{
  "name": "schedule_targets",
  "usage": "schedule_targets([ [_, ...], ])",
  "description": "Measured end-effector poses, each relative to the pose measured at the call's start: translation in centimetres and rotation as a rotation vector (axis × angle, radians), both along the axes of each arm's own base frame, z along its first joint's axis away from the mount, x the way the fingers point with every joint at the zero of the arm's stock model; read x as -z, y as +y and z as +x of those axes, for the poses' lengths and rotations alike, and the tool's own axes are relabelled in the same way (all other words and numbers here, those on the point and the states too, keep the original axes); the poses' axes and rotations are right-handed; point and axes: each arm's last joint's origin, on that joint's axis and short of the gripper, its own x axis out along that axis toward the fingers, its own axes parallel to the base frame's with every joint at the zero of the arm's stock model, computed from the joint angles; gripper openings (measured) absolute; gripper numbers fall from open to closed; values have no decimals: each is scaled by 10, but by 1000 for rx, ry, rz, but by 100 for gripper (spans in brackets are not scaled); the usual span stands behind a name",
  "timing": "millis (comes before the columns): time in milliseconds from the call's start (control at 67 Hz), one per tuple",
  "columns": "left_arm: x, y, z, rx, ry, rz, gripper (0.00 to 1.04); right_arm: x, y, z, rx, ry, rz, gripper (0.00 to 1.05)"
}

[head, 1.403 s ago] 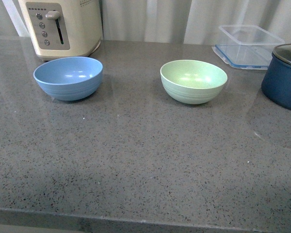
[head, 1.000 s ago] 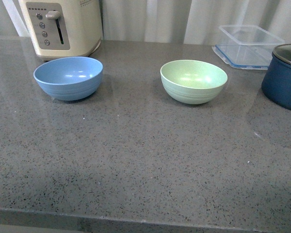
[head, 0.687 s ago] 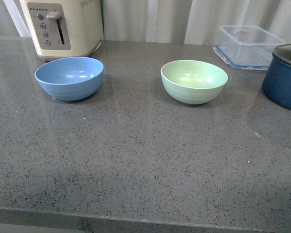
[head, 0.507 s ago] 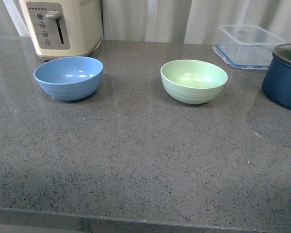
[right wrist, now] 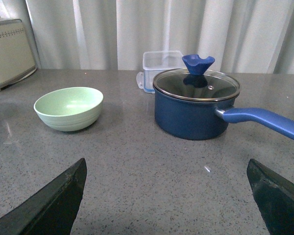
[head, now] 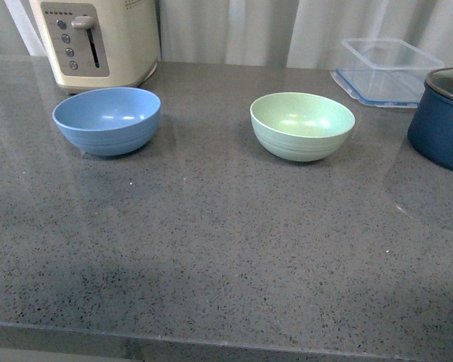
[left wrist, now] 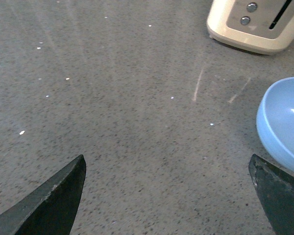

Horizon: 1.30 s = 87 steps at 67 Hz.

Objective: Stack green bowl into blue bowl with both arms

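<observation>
The blue bowl [head: 106,119] sits upright and empty on the grey counter at the back left. The green bowl [head: 302,125] sits upright and empty to its right, well apart from it. Neither arm shows in the front view. In the left wrist view my left gripper [left wrist: 166,169] is open and empty over bare counter, with the blue bowl [left wrist: 283,125] beside one fingertip. In the right wrist view my right gripper [right wrist: 166,169] is open and empty, with the green bowl [right wrist: 68,108] ahead and off to one side.
A cream toaster [head: 98,39] stands behind the blue bowl. A dark navy pot with a glass lid [head: 442,121] sits at the right edge, its long handle [right wrist: 264,122] sticking out. A clear plastic container [head: 389,69] stands behind it. A curtain closes the back.
</observation>
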Motion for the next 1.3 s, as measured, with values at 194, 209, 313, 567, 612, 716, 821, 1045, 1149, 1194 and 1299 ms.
schedule_targets([
  [194,-5,-9,39,47,2,-19,98,0,0,0,0,0,0,95],
  [209,-5,-9,42,47,2,-22,98,0,0,0,0,0,0,95],
  [313,-4,-9,64,38,30,-88,98,0,0,0,0,0,0,95],
  [567,4,-21,110,40,83,-168,98,0,0,0,0,0,0,95],
  [612,2,-27,119,55,79,-167,98,0,0,0,0,0,0,95],
  [716,1,-35,129,73,91,-165,98,0,0,0,0,0,0,95],
  [821,7,-39,134,73,126,-160,98,0,0,0,0,0,0,95],
  [1045,19,-41,137,54,168,-175,98,0,0,0,0,0,0,95],
  [1149,23,-42,138,49,176,-177,98,0,0,0,0,0,0,95],
  [1194,25,-43,138,48,180,-177,98,0,0,0,0,0,0,95],
  [1299,30,-45,140,50,191,-182,98,0,0,0,0,0,0,95],
])
